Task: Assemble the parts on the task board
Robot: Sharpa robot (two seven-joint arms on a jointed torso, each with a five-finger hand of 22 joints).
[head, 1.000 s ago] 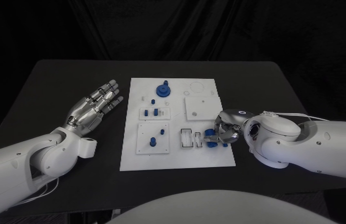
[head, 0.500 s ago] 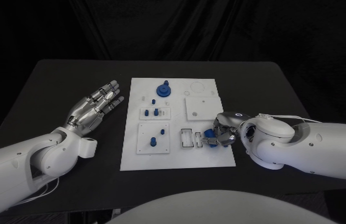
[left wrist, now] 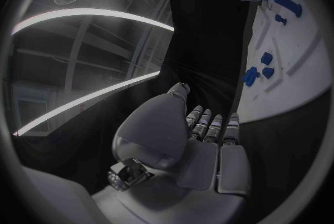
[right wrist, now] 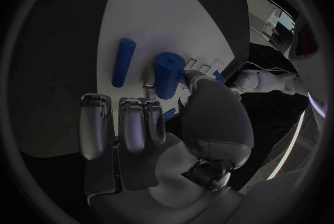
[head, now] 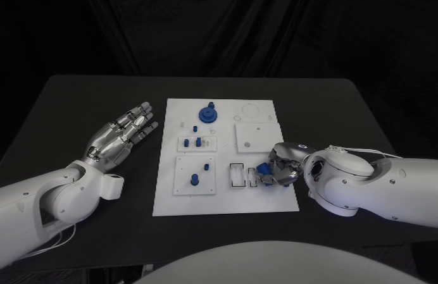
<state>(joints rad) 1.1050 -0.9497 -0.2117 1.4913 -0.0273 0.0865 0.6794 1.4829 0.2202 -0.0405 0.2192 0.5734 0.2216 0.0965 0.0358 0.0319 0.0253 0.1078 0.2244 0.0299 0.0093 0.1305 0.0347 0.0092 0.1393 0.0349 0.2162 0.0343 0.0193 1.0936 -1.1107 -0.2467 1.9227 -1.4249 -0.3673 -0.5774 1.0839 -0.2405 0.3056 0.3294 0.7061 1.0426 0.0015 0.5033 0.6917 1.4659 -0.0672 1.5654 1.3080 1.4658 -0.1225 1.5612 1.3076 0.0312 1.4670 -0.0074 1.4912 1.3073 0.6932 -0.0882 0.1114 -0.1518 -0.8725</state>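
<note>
On the black table (head: 82,100) lies the white rectangular task board (head: 226,160). The left robot hand (head: 119,135) rests beside it, fingers spread, holding nothing. The right robot hand (head: 285,167) pinches a short blue plastic cylinder (right wrist: 167,74) over the board's near right corner. This looks like an insertion step; next it needs aligning with a slot. The right wrist view shows a slimmer blue peg (right wrist: 123,62) lying nearby.

The tabletop (head: 73,100) is plain black. At the frame's centre the task board (head: 274,198) is white, carrying small blue parts (head: 208,114). Both arms are white; the left robot hand (head: 119,135), middle left, and the right robot hand (head: 283,164), lower right, are silver.
</note>
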